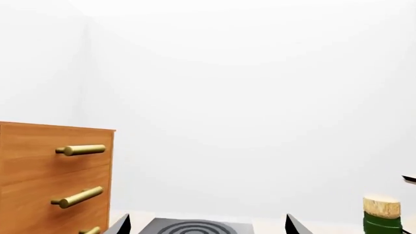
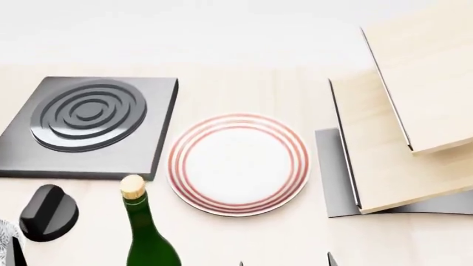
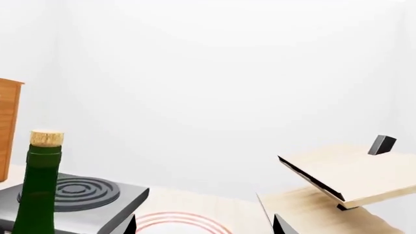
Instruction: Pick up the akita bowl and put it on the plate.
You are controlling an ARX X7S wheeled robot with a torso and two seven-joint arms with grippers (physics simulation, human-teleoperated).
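The plate (image 2: pixel 238 163), white with red rings, lies flat in the middle of the pale counter. Its far rim (image 3: pixel 182 220) shows low in the right wrist view, between the tips of my right gripper (image 3: pixel 204 227), which is open and holds nothing. Those tips also peek in at the head view's bottom edge, on the near side of the plate. A sliver of white, grey-patterned ceramic at the head view's bottom left corner looks like the akita bowl (image 2: pixel 6 239); most of it is out of frame. My left gripper (image 1: pixel 208 227) is open and empty, facing the burner (image 1: pixel 195 227).
A dark square burner (image 2: pixel 88 119) lies left of the plate, with a black knob (image 2: pixel 48 213) in front of it. A corked green bottle (image 2: pixel 144 233) stands near the plate's front left. Stacked wooden boards on a grey stand (image 2: pixel 402 127) rise at the right. A wooden drawer cabinet (image 1: pixel 52 180) stands at the far left.
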